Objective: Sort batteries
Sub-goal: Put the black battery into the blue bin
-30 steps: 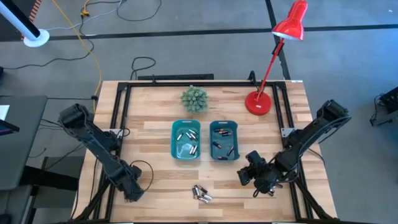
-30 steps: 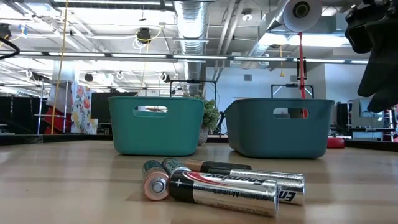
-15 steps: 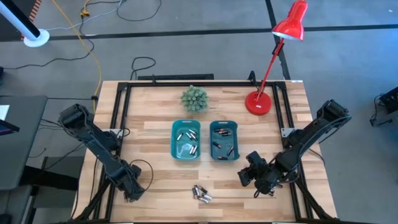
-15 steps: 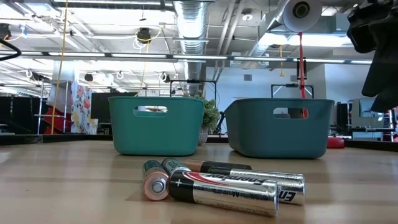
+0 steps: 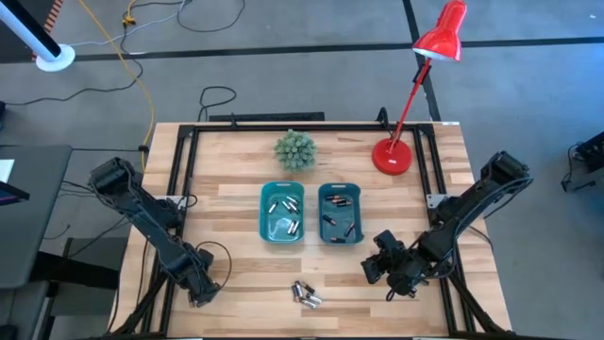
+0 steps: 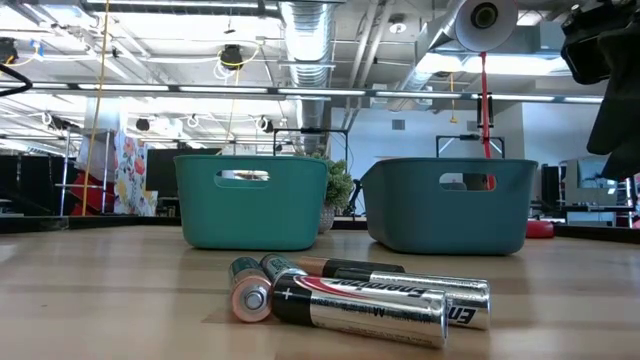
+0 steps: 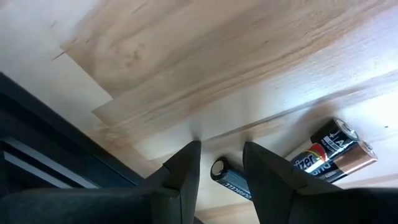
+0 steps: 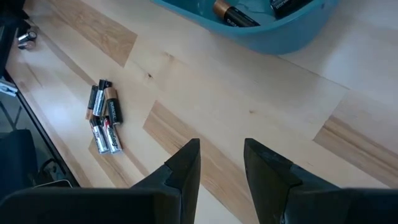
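- Many batteries lie already in the left teal bin [image 5: 282, 212] and the right teal bin [image 5: 340, 213]
- A small cluster of batteries [image 5: 305, 294] waits on the desk [image 5: 236, 189] in front of the bins, near the front edge
- The right tool [image 5: 374, 268], fingers spread and empty, hovers beside the cluster with free desk between them
- The left tool [image 5: 205, 293], also spread, is at the cluster's other side

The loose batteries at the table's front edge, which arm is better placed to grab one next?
Probably left: its open end effector sits nearer the loose batteries, facing them. The right end effector, also open, waits farther off.
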